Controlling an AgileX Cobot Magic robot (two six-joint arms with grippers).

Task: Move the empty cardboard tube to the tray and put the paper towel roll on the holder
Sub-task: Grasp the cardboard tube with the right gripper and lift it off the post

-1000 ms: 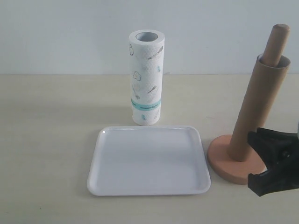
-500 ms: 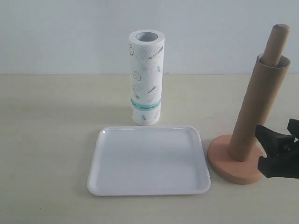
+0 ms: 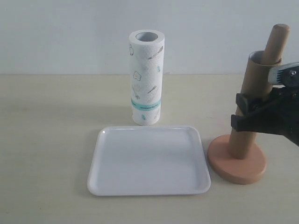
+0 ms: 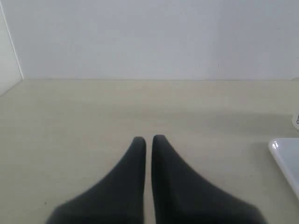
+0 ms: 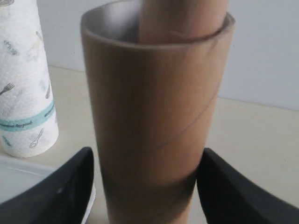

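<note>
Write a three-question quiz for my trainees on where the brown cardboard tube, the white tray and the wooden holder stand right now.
1. True or false: the long brown cardboard tube lies on the flat white plastic tray.
2. Which gripper has its fingers either side of the tube? A. left gripper B. right gripper
3. What sticks out of the tube's top?
Key: 1 false; 2 B; 3 the pole of the light wooden holder.
</note>
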